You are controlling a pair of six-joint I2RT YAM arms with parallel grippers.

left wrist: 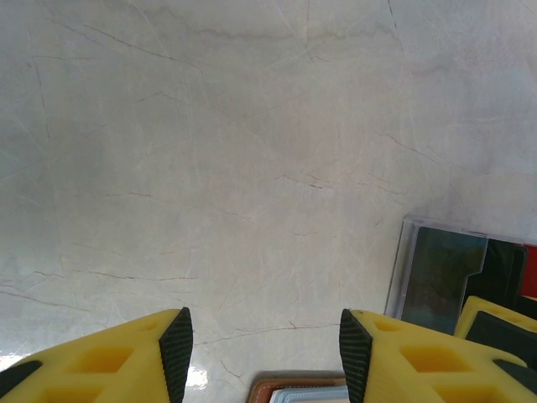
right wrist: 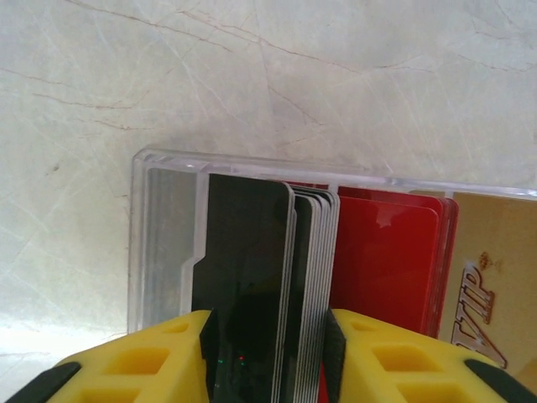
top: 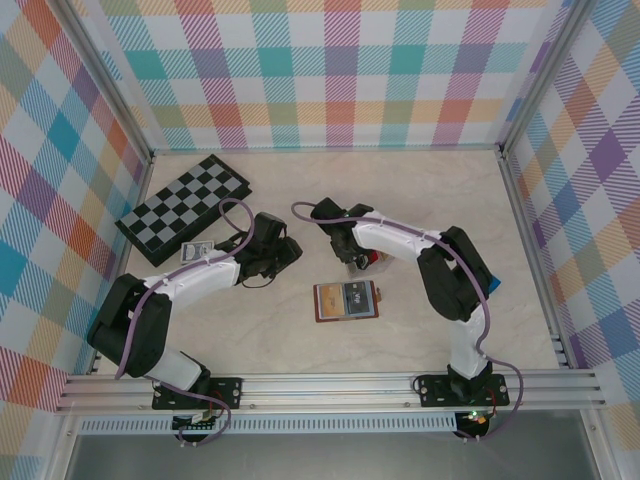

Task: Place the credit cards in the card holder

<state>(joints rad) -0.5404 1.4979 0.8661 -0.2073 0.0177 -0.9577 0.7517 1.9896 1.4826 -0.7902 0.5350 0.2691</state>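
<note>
From above, saw the card holder [top: 346,300] open flat mid-table, the right gripper [top: 358,260] just beyond it. At the left wrist, found the left gripper [left wrist: 265,357] spread wide and empty. At the right wrist, found fingers [right wrist: 369,361] narrow around the credit cards [right wrist: 252,252] standing in the clear tray [right wrist: 164,218]; couldn't tell whether pinching. Judged it best to take one card only and lift it straight.

Tan card [right wrist: 495,285] showing "VIP" in dark slanted letters. Small print on card holder [top: 346,300] blurring, too small for reading.
</note>
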